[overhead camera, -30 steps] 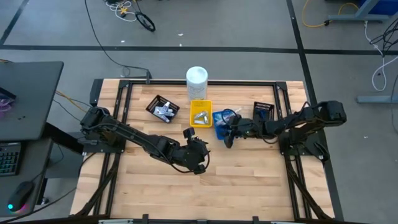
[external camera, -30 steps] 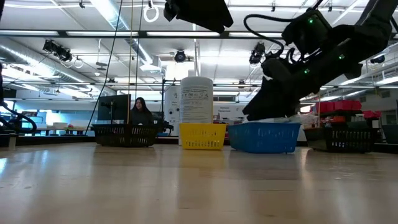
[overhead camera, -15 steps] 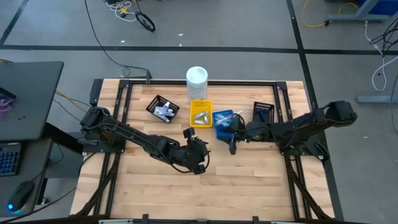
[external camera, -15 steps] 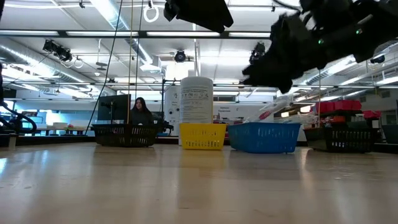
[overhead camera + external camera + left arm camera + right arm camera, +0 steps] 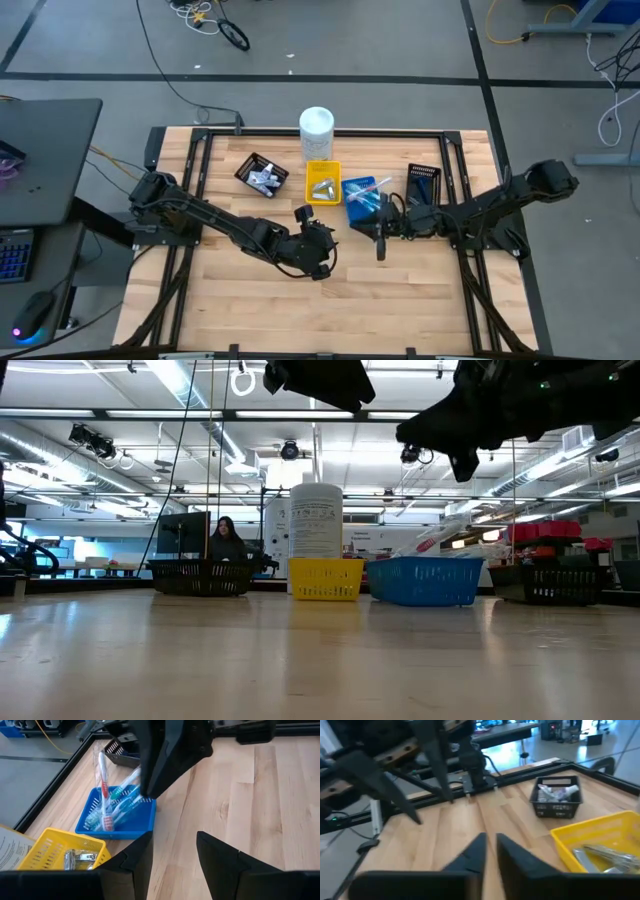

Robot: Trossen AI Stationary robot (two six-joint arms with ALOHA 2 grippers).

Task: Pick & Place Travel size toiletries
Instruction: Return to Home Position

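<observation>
Blue tray (image 5: 352, 196) seemingly beside right gripper (image 5: 380, 250).

Near half of table (image 5: 300, 660) bare, bins (image 5: 325, 582) and tall container (image 5: 315, 520) along far edge

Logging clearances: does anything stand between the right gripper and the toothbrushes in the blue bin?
Nothing visible does. The right gripper hangs above the table just beside the blue bin; the toothbrushes lie in it, one poking over its rim.
</observation>
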